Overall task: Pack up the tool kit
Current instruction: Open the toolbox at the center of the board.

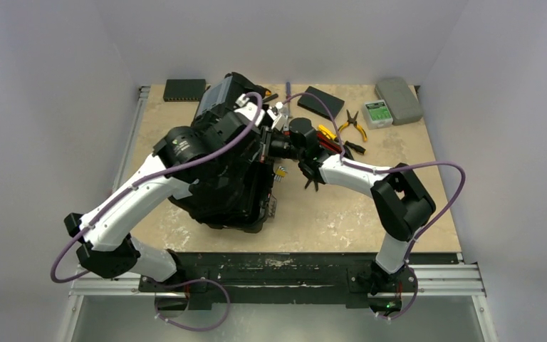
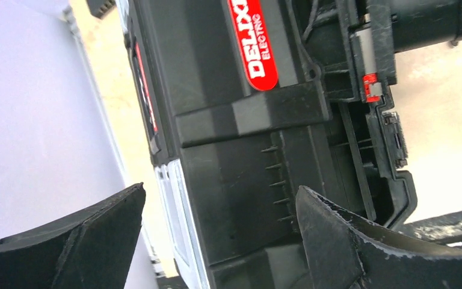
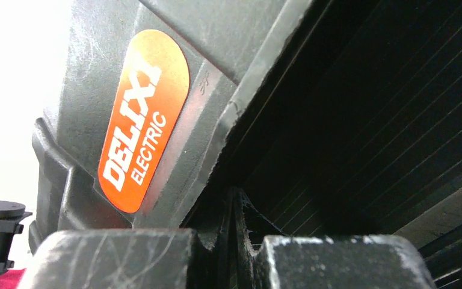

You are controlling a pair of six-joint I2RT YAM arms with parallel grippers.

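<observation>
Only the wrist views reveal the left gripper spread wide over the toolbox and the right gripper pinched closed beside its DELIXI label.

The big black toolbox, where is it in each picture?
Top external: toolbox left of centre, under the left arm.
Left wrist: toolbox fills the middle, beyond the open left tool.
Right wrist: toolbox fills nearly the whole picture.
Shared landmark: red DELIXI label, in both wrist views.
</observation>
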